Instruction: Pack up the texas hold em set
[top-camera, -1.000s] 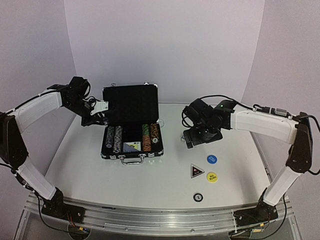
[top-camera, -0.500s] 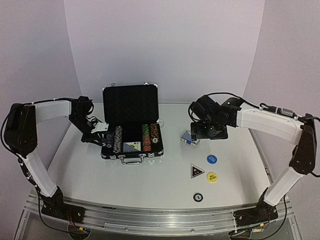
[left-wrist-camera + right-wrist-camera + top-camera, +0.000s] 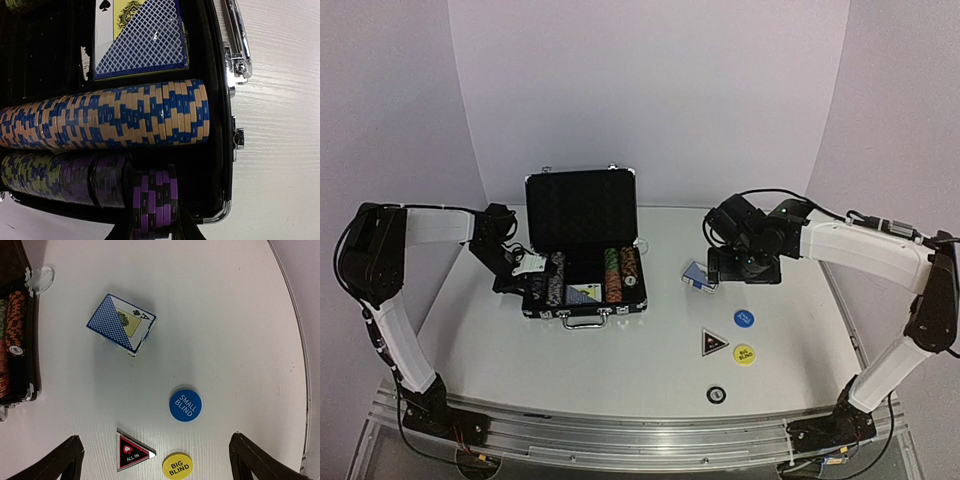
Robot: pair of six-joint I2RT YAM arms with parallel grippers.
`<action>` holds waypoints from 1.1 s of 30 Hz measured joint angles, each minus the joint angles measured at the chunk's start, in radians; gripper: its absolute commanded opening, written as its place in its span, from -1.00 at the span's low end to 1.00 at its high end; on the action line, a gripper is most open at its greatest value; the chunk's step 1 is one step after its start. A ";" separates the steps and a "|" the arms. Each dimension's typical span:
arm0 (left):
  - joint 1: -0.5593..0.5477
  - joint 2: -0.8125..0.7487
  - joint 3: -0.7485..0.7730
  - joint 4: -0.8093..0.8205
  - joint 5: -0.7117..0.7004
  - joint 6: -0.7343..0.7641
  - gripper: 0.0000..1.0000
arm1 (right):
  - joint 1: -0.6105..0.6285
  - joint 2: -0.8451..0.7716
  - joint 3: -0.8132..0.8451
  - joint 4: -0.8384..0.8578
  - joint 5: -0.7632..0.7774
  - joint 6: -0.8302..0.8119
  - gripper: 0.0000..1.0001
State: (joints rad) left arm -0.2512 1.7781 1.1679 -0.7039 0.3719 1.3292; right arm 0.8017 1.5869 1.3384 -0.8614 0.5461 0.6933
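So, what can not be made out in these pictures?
Left gripper: left wrist view, fingers cut off by the bottom edge, partly behind the purple chips it clamps.
Small black disc: top view, print too small to read.
Clear round piece by the case: right wrist view, transparent, nature unclear.

Your left arm [image 3: 435,225] and right arm [image 3: 855,250] wear matching livery: white shells on the long links, black housings at every joint. Behind the right claw [image 3: 159,462], a small green light [image 3: 752,263] glows on the black wrist, and thin black cables [image 3: 772,193] loop back along the white link. The claw's fingers [image 3: 64,460] are dark, blunt wedges.
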 measured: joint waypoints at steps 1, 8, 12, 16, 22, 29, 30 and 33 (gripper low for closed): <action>-0.005 0.007 0.000 0.004 -0.007 -0.001 -1.00 | 0.000 0.000 0.000 0.000 0.000 0.000 0.97; -0.033 0.028 -0.013 0.056 -0.060 -0.015 -0.87 | 0.000 0.000 0.000 -0.012 0.000 0.001 0.97; -0.044 0.035 -0.027 0.078 -0.089 -0.026 -0.56 | 0.000 0.000 0.000 -0.022 -0.001 0.004 0.97; -0.047 0.038 -0.029 0.085 -0.096 -0.048 -0.31 | 0.000 0.000 0.000 -0.028 -0.001 0.008 0.97; -0.049 0.038 -0.027 0.070 -0.086 -0.065 -0.31 | 0.000 0.000 0.000 -0.032 -0.007 0.010 0.96; -0.049 0.038 0.026 0.015 -0.061 -0.074 -0.45 | 0.000 0.000 0.000 -0.041 -0.015 0.005 0.97; -0.049 0.038 0.035 0.006 -0.059 -0.074 -0.46 | 0.000 0.000 0.000 -0.042 -0.015 0.004 0.97; -0.049 0.038 0.058 -0.016 -0.056 -0.076 -0.48 | 0.000 0.001 0.000 -0.043 -0.017 0.001 0.97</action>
State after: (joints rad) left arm -0.3004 1.8156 1.2263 -0.7195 0.3160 1.2528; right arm 0.8017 1.5875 1.3388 -0.9040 0.5289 0.6948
